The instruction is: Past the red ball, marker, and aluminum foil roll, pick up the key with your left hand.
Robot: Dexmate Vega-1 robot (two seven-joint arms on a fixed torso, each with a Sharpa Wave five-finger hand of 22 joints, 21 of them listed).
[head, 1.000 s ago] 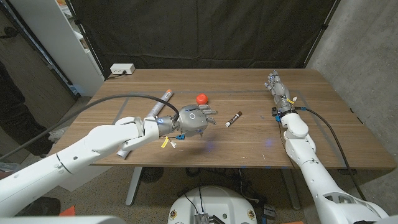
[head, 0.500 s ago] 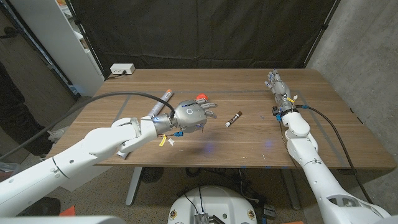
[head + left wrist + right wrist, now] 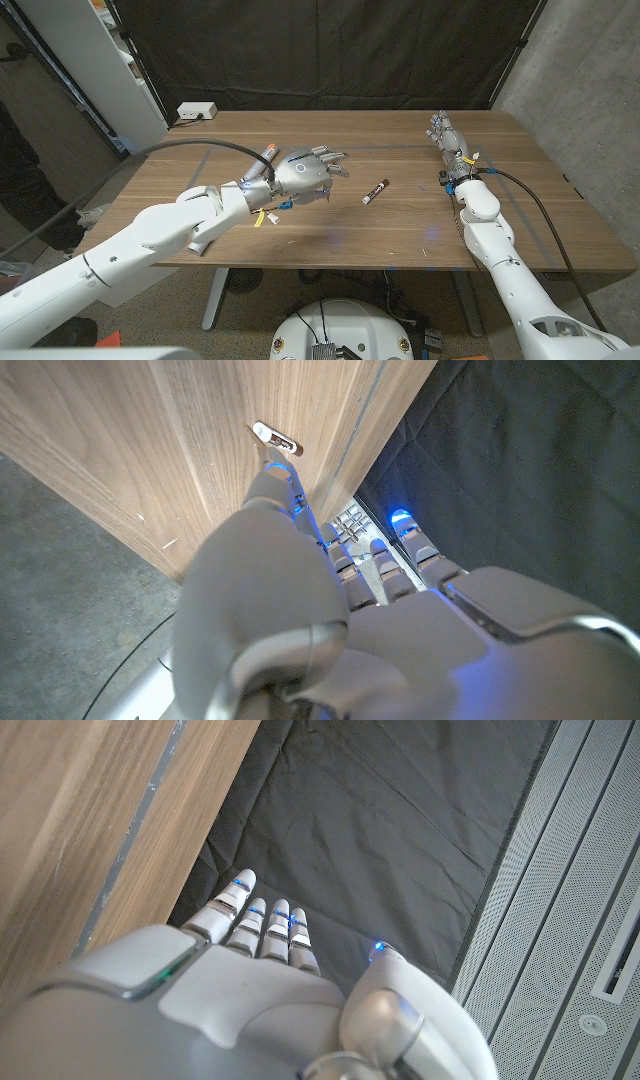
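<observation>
Left robot hand (image 3: 308, 176) hovers over surface (image 3: 400, 235), fingers spread, pinching a small thin thing between thumb and index finger. Marker (image 3: 375, 191) lies just beyond its fingertips. Key not made out, but likely the thing in the pinch. Keep it pinched.

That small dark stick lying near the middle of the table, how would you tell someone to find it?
Start at the wooden table and find the left hand hovering over its middle. Just beside that hand, toward the robot's right arm, lies the marker, alone on bare wood. It is short, dark and slanted, with a pale tip, unlike the long foil roll behind the hand.
</observation>
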